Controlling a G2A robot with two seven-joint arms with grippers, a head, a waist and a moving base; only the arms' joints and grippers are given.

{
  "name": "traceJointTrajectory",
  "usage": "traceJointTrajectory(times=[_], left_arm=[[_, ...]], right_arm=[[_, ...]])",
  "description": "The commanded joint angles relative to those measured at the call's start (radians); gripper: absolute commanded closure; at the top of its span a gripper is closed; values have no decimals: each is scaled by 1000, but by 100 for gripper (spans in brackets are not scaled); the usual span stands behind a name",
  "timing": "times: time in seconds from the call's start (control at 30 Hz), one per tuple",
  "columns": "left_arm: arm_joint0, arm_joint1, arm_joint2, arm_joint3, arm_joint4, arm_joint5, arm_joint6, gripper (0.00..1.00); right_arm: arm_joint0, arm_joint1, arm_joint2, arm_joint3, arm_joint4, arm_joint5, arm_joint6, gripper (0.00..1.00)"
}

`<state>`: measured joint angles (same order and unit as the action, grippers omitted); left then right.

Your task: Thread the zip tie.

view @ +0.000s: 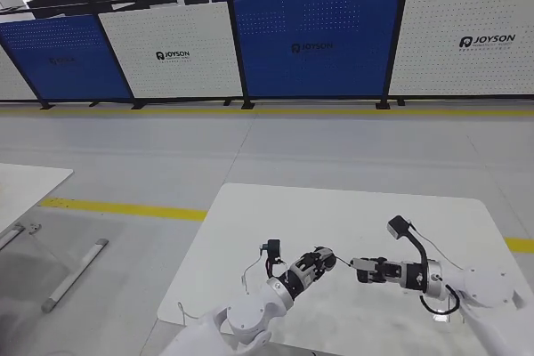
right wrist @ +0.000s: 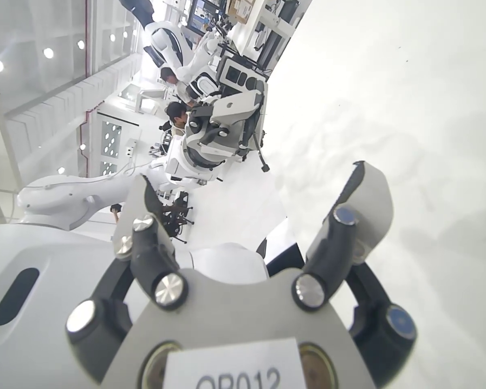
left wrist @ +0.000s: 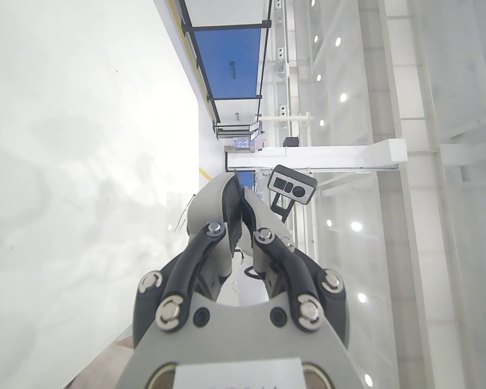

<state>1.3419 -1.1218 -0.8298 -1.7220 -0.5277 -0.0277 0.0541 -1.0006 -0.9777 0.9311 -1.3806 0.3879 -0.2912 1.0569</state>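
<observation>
Your left claw (view: 320,261) is pinched closed on the zip tie (view: 341,259), a thin dark strip held above the tabletop (view: 338,209). Its long axis runs level from that claw's tips toward your right claw (view: 363,267). The right claw is spread wide open, facing the free end from just beside it.

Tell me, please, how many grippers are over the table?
2. The left gripper, shut, and the right gripper, open, face each other a little apart above the table, towards its near edge.
</observation>
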Motion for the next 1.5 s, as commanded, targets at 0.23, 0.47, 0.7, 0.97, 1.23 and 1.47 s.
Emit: traceJointTrajectory(times=[0.23, 0.47, 0.7, 0.97, 1.23, 1.47], left_arm=[[6, -11, -10, -4, -15, -7, -18, 100], [15, -18, -19, -13, -22, -3, -27, 100], [21, -24, -23, -12, -4, 3, -29, 100], [27, -30, -23, -6, 45, 10, -24, 9], [28, -32, -20, -6, 60, 19, -16, 0], [30, -33, -18, -5, 61, 17, -25, 0]], right_arm=[[-4, -3, 18, 10, 26, -12, 32, 84], [9, -12, 11, 36, 36, -9, 55, 100], [16, -19, 12, 54, 45, -17, 70, 100], [14, -22, 20, 61, 43, -23, 80, 100], [5, -21, 40, 64, 45, -23, 84, 100], [5, -21, 40, 64, 45, -23, 84, 100]])
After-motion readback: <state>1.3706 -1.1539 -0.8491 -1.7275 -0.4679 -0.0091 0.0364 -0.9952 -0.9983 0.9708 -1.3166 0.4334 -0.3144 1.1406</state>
